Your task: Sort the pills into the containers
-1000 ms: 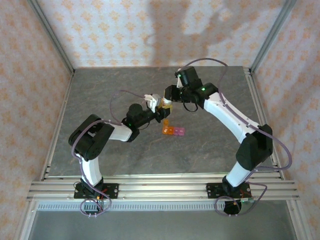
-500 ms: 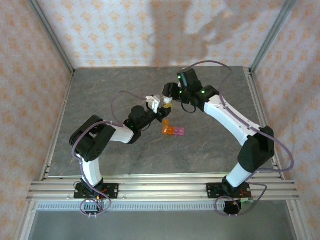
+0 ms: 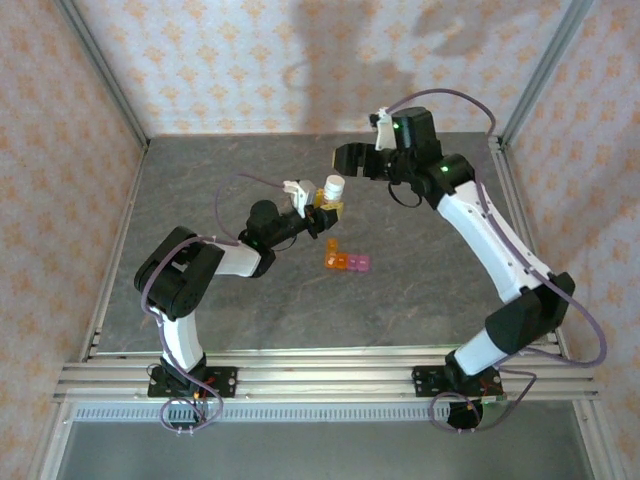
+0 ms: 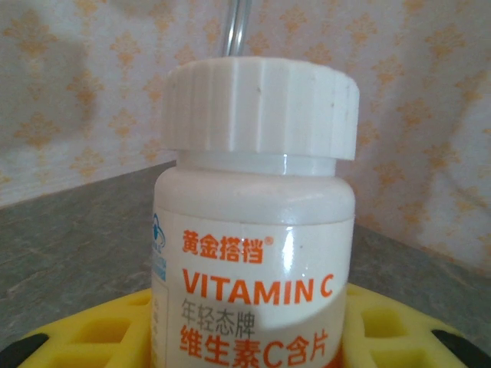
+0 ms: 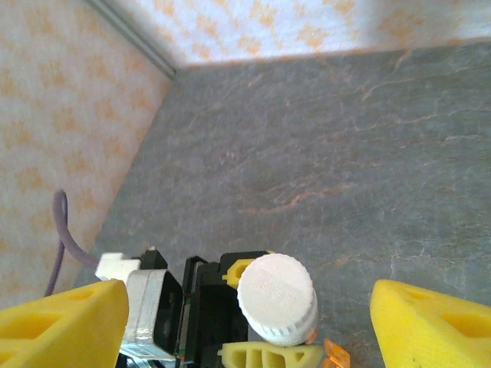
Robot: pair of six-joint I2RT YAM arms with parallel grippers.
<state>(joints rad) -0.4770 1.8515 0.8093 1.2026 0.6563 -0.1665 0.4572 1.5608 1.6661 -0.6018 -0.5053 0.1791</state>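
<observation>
Left gripper: I see it gripping the upright Vitamin C bottle.
Right gripper: jaws wide, farther back.
Containers: nearer, slightly right.

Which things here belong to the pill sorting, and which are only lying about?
For the job: vitamin bottle, cap on, held in the left claw; strip of small boxes on the table; right claw, open.
Only lying about: purple cables; metal rails at the near edge.

The right hand has drawn away from the small white cylindrical plastic bottle toward the tabletop's far edge, jaws apart. The left hand has lifted that bottle slightly.
</observation>
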